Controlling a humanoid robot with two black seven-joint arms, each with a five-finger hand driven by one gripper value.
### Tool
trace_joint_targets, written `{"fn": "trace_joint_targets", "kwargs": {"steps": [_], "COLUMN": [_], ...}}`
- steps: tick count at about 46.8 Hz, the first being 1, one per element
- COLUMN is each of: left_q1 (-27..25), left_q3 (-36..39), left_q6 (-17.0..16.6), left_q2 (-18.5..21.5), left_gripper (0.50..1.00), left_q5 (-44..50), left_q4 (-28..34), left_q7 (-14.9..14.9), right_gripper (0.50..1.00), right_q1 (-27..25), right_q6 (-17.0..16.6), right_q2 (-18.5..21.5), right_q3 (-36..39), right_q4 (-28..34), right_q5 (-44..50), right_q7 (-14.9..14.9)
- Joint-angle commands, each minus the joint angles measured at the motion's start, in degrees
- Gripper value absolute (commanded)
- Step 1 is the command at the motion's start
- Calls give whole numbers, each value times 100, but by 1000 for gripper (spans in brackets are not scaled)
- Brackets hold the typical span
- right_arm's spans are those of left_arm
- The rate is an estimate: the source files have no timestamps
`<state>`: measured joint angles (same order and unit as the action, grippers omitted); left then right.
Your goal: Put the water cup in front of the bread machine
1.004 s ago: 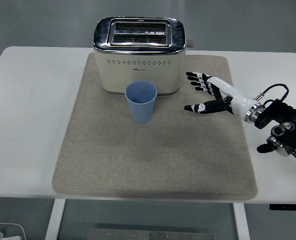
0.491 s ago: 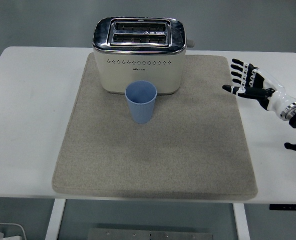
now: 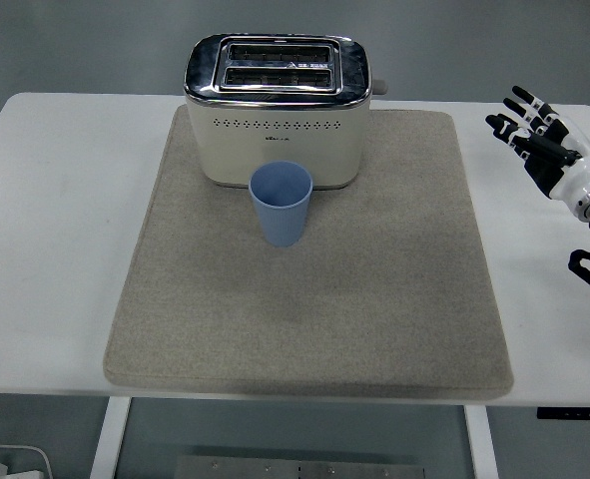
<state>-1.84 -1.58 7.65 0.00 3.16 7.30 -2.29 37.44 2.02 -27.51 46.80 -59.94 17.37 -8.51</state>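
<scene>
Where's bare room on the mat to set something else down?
The near half of the mat, from the blue cup to the near edge, is bare, as is the strip right of the toaster. It is crowded only where the cup stands directly before the toaster. The right robot hand is off the mat.

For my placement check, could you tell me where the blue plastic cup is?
The blue plastic cup stands upright on the beige mat, directly before the cream toaster.

Right arm (image 3: 586, 200) cut off at right edge — toaster (image 3: 278, 110) print unreadable
</scene>
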Motion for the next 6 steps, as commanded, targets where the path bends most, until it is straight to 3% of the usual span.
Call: {"fn": "trace_joint_targets", "kwargs": {"steps": [1, 6], "left_q1": [0, 0], "left_q3": [0, 0], "left_q6": [0, 0], "left_q2": [0, 0], "left_gripper": [999, 999], "left_q5": [0, 0], "left_q4": [0, 0], "left_q7": [9, 0], "right_gripper": [946, 946], "right_q1": [9, 18], "right_q6": [88, 115], "right_q2": [18, 114], "right_q3": [5, 5], "right_q4": [-1, -18], "right_q5": [-110, -146], "right_q7": [130, 156]}}
